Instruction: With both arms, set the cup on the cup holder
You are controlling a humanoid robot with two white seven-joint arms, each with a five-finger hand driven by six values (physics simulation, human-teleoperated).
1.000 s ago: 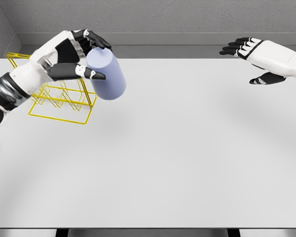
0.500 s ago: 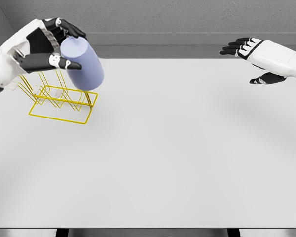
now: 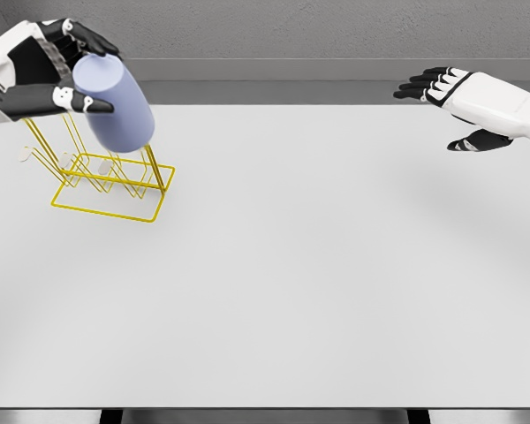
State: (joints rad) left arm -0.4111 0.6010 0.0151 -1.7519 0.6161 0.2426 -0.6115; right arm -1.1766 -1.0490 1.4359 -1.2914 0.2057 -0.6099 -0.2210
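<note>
Fingers of left hand (image 3: 49, 75) wrapped around closed end of cup (image 3: 115, 104); cup held tilted, mouth down-right, above yellow wire cup holder (image 3: 106, 181) at table (image 3: 336, 265) far left. Right hand (image 3: 473, 106) seen at far right, fingers spread, nothing held. Risks judged: rim may be caught on upright prong if tilt is mismatched; light rack may be shoved or tipped; cup may be dropped if grip is loosened early.

The cup (image 3: 117, 104) was light purple and smooth. It was up in the air, tilted, with its open end pointing down and to the right. It hung right over the cup holder (image 3: 109, 181), a yellow wire rack standing at the table's far left.
</note>
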